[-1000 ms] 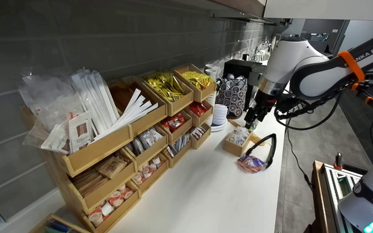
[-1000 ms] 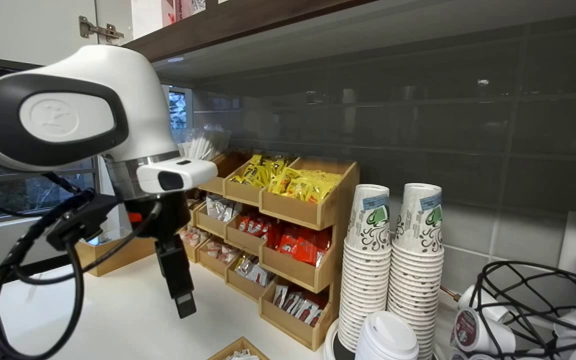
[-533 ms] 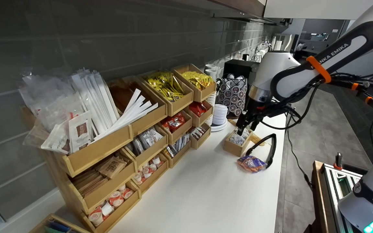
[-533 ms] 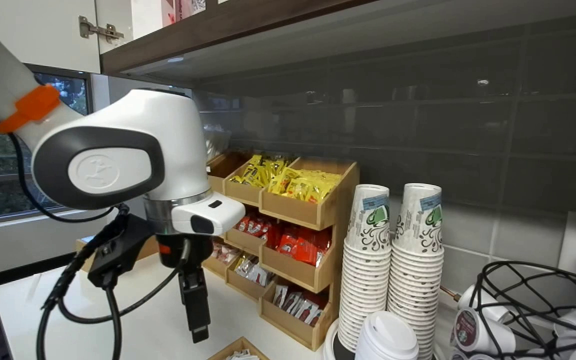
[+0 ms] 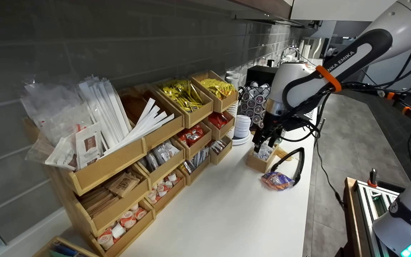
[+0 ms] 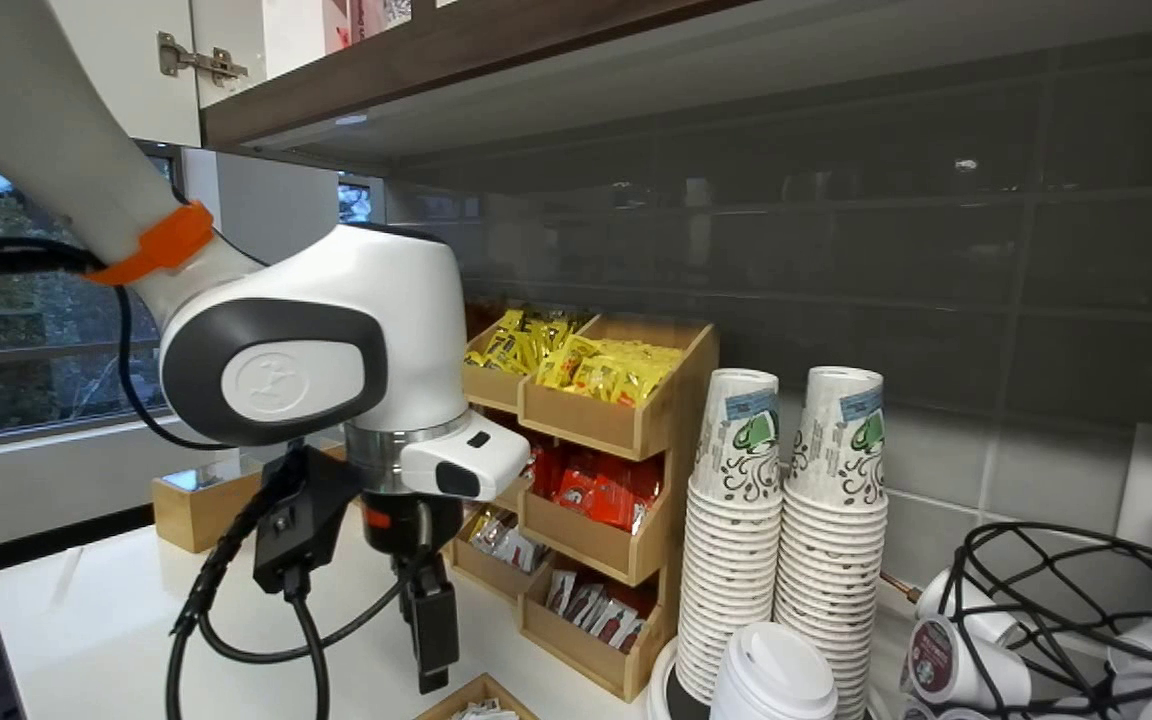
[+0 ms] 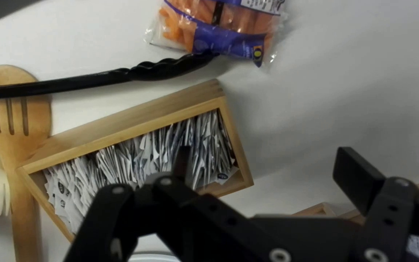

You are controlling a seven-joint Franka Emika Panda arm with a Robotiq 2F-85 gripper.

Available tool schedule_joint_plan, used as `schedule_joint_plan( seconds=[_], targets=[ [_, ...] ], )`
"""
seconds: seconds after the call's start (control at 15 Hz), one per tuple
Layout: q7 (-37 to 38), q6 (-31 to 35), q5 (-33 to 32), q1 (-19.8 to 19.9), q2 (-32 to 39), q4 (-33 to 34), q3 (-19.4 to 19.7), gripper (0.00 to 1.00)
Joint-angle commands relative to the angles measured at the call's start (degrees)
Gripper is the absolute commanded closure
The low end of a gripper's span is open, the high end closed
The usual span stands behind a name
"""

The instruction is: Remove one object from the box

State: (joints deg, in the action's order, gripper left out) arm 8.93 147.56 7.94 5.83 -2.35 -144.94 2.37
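Note:
The small tan box (image 5: 258, 164) stands on the white counter and is filled with white paper packets (image 5: 263, 152). In the wrist view the box (image 7: 122, 127) lies tilted left of centre, with the packets (image 7: 158, 153) standing in a row. In an exterior view only the box's rim (image 6: 484, 681) shows at the bottom edge. My gripper (image 5: 263, 145) is above the box, pointing down. In the wrist view my gripper (image 7: 264, 156) is open with nothing between its fingers. There the left finger overlaps the packets and the right finger overlaps bare counter, past the box's end.
A black curved-handled tool (image 5: 301, 164) and a carrot bag (image 5: 278, 180) lie beside the box. A wooden fork (image 7: 16, 120) lies past its far end. The tiered wooden rack (image 5: 198, 116), paper cup stacks (image 6: 733, 540), white lids (image 5: 242, 126) and a wire pod basket (image 6: 1026, 540) stand nearby.
The gripper has moved down and over the box, leftward in an exterior view and rightward in the opposite one. Its fingers hang more upright. The box has not moved.

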Motion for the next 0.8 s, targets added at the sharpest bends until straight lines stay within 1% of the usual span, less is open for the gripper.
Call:
schedule_joint_plan(
  seconds=[0.0,0.27,0.33,0.4,0.73],
  targets=[
    [0.1,-0.2,-0.2,-0.6,0.5,0.3,0.8,0.0],
    [0.1,-0.2,-0.2,-0.7,0.3,0.4,0.8,0.0],
    [0.4,1.0,-1.1,-0.5,1.2,0.3,0.9,0.0],
    [-1.1,1.1,-1.0,-0.4,1.8,0.5,1.1,0.0],
    [-2.8,3.9,-0.4,-0.3,3.9,1.4,1.7,0.0]
  ],
)
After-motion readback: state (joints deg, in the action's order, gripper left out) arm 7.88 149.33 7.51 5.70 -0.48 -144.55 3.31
